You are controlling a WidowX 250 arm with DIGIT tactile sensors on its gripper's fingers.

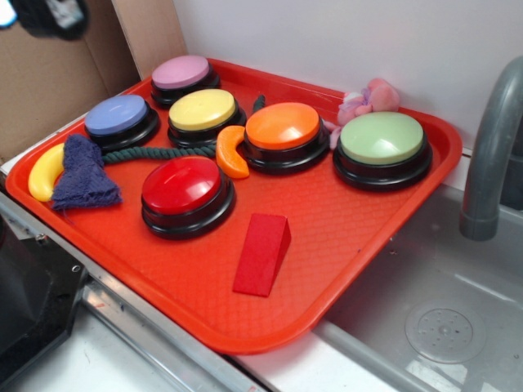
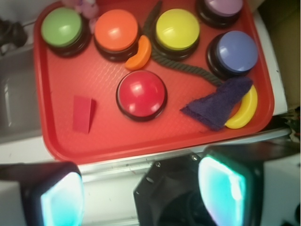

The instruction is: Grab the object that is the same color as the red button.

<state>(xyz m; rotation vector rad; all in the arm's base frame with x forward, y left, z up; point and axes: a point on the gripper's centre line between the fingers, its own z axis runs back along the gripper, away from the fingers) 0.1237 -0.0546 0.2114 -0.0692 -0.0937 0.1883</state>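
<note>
Your red tray (image 1: 359, 237) carried six domed buttons: pink, blue, yellow, orange, green, and the red button (image 1: 185, 194) nearest the front. The red wedge block (image 1: 261, 252) lay flat just beside that button, apart from it, toward the tray's front edge. An orange crescent (image 1: 231, 153) leaned between the red and orange buttons. A blue cloth (image 1: 82, 173), rope and yellow banana sat at the left. Your gripper (image 2: 141, 190) hung above, off the tray's near edge, fingers spread and empty.

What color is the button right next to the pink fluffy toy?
Light green button, beside the pink toy; clearest in the exterior view.
</note>
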